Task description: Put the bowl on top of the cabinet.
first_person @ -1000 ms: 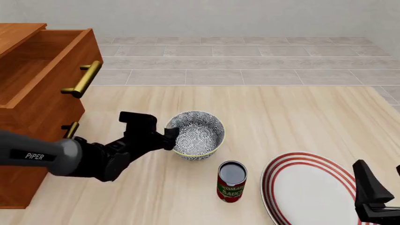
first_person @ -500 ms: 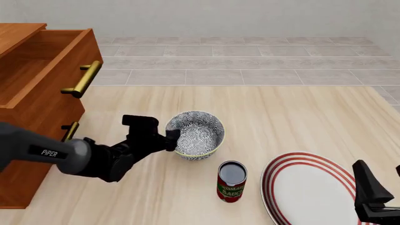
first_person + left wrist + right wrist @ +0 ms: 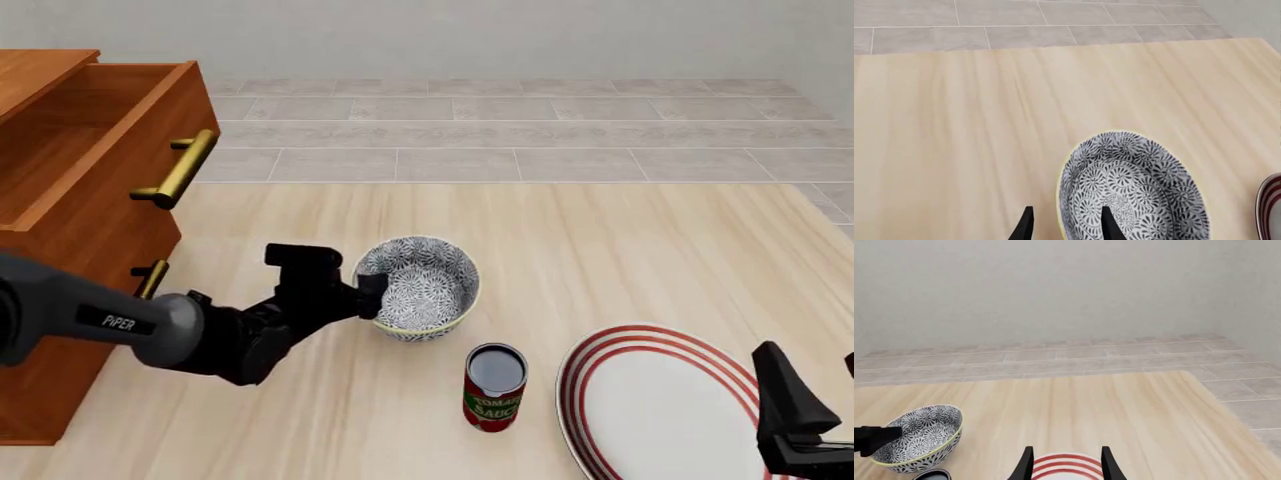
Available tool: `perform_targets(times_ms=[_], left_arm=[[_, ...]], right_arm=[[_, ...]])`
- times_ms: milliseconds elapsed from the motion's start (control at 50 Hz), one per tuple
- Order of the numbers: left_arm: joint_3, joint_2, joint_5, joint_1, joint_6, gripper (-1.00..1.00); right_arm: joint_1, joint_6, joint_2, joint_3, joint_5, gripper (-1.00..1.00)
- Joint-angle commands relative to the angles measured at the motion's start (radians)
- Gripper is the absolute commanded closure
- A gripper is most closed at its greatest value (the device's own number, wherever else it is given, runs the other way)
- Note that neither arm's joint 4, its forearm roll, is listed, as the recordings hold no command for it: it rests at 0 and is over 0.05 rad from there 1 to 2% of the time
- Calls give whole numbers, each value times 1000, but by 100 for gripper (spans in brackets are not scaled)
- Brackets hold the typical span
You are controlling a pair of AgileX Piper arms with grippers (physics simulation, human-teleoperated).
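Note:
The blue-grey floral bowl (image 3: 430,285) stands upright on the table, left of centre; it also shows as the bowl (image 3: 1134,195) and the bowl (image 3: 917,437) in the wrist views. My left gripper (image 3: 371,293) is open at the bowl's left rim. In the left wrist view the left gripper (image 3: 1066,230) straddles that rim, one finger inside and one outside. The reddish-brown cabinet (image 3: 54,250) stands at the far left, its top drawer (image 3: 94,140) pulled open. My right gripper (image 3: 1066,467) is open and holds nothing, hovering over the plate at the front right.
A white plate with red rings (image 3: 667,400) lies at the front right. A tomato sauce can (image 3: 495,385) stands just in front of the bowl. Brass handles (image 3: 176,170) stick out from the cabinet toward the bowl. Tiled floor lies beyond the table's far edge.
The left arm has sunk lower and shifted slightly, its gripper staying at the bowl's left rim. The bowl and the right arm have not moved.

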Motion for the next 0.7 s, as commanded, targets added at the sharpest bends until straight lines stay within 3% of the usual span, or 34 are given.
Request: perform_targets(times_ms=[20,700], left_arm=[[0,41,7,-6,5,-100],[-1,55,-6,8,-5,-100]], right_arm=[[0,1,0,0,1,-100],[-2,6,5,1,-6,-100]])
